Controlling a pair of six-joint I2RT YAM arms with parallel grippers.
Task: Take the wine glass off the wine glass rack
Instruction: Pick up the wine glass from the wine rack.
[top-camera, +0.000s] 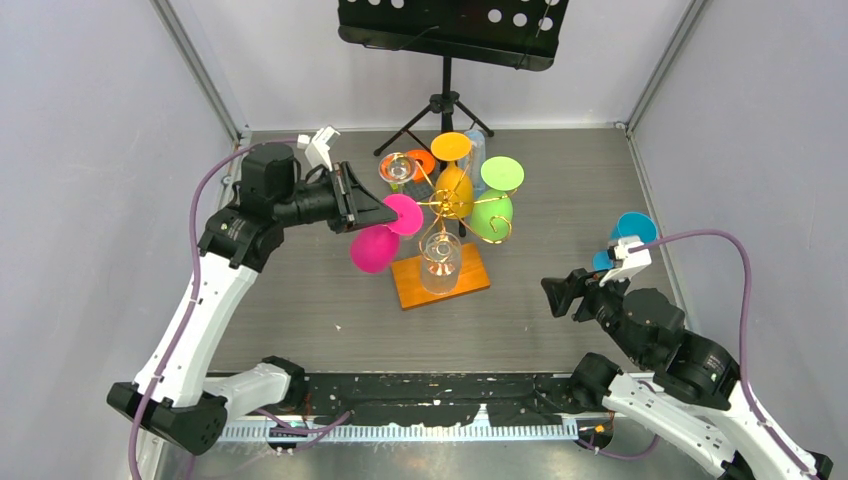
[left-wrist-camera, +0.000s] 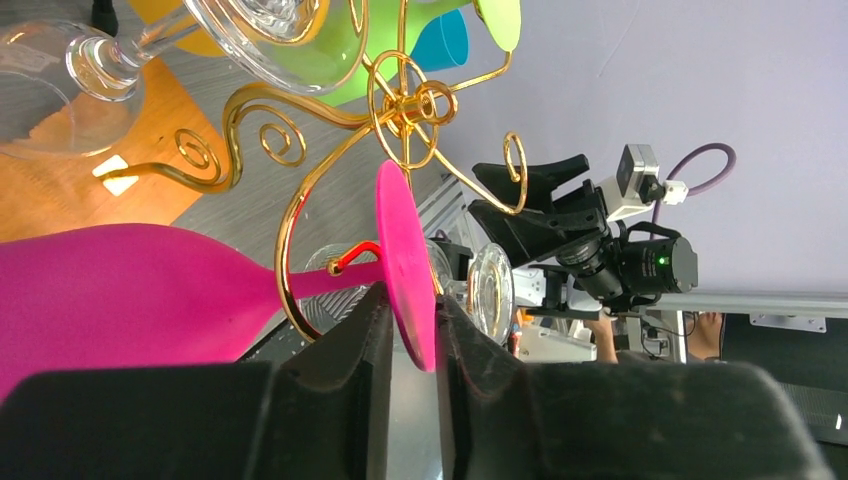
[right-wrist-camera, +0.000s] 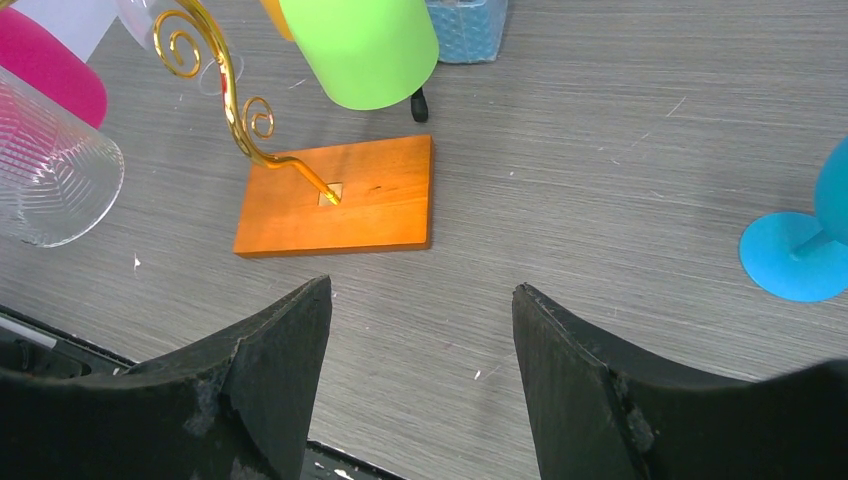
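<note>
The wine glass rack (top-camera: 452, 201) is a gold wire tree on an orange wooden base (top-camera: 455, 283) at mid-table; its scrolls (left-wrist-camera: 400, 105) and base (right-wrist-camera: 340, 195) show in both wrist views. A pink wine glass (top-camera: 373, 248) hangs bowl-down on the rack's left arm, stem in a gold loop. My left gripper (top-camera: 388, 212) reaches in from the left, and in its own view its jaws (left-wrist-camera: 412, 300) are shut on the edge of this glass's flat pink foot (left-wrist-camera: 405, 250). My right gripper (top-camera: 553, 292) stands open and empty (right-wrist-camera: 420, 290) above the table, right of the rack.
Clear (top-camera: 440, 265), green (top-camera: 490, 215) and yellow glasses hang on other arms. A blue glass (top-camera: 627, 232) stands on the table at the right (right-wrist-camera: 800, 250). A black music stand (top-camera: 445, 100) is behind the rack. Grey walls enclose the table.
</note>
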